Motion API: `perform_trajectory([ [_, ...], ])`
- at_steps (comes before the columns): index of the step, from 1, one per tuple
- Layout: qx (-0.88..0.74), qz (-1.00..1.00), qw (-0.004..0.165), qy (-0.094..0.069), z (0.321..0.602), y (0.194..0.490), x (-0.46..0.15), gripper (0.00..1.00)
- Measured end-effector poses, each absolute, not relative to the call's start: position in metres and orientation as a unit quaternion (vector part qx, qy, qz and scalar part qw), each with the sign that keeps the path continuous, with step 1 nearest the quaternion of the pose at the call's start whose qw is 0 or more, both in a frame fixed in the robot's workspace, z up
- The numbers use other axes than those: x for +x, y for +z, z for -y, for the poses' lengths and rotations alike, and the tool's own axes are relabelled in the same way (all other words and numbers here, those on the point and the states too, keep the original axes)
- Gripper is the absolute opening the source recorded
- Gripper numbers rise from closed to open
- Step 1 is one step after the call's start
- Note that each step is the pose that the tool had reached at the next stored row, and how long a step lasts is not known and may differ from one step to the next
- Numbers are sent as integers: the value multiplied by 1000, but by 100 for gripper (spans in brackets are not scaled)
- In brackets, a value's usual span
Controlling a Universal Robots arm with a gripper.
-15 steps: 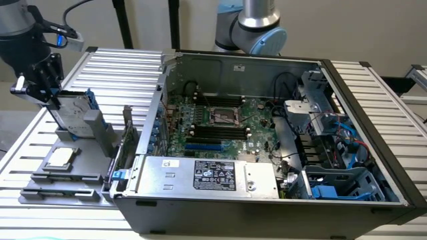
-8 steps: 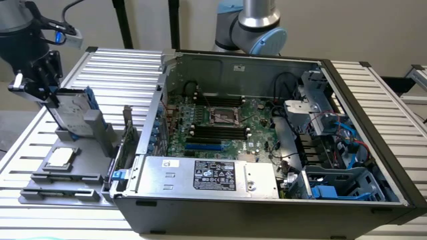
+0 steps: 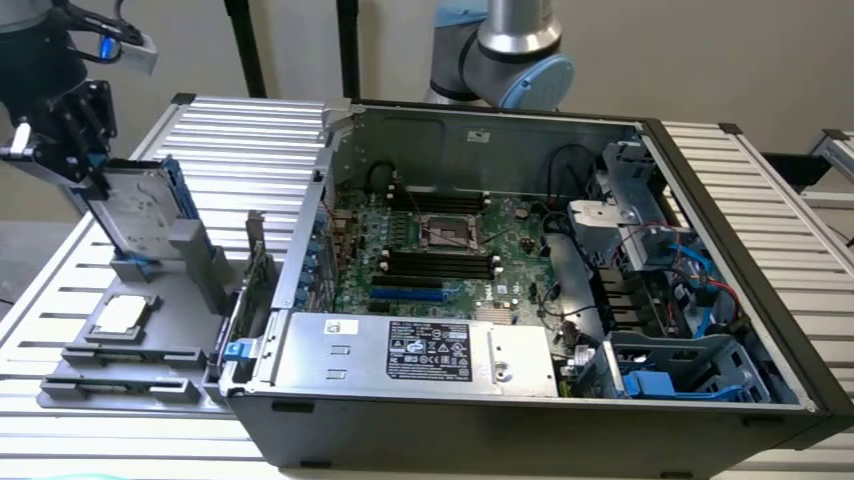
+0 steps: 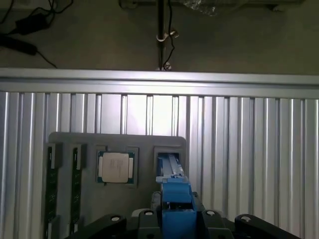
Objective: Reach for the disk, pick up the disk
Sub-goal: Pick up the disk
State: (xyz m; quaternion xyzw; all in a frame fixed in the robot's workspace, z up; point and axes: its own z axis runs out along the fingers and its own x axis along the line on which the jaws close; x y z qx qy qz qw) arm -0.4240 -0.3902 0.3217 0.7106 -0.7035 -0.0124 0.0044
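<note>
Hand (image 3: 96, 172) gripping the disk (image 3: 140, 215) upright over grey tray (image 3: 127, 375), chip (image 3: 120, 315) beside, open computer case (image 3: 534, 440) near

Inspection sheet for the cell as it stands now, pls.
Surface: slatted aluminium table carrying an open PC case and a grey tray.
Job's things: disk upright over the tray, blue rails showing; cannot tell if its lower end is clear of the slot.
Clutter: square chip in the tray.
Grippers: gripper shut on the disk.
Cables: blue and red cables inside the case; black cables on the floor.
Surroundings: plain wall, black posts.
</note>
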Motion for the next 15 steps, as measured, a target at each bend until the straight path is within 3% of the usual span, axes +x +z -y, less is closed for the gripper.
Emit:
perform_trajectory([
  [15, 712, 702, 5, -13, 392, 390, -405, 33],
])
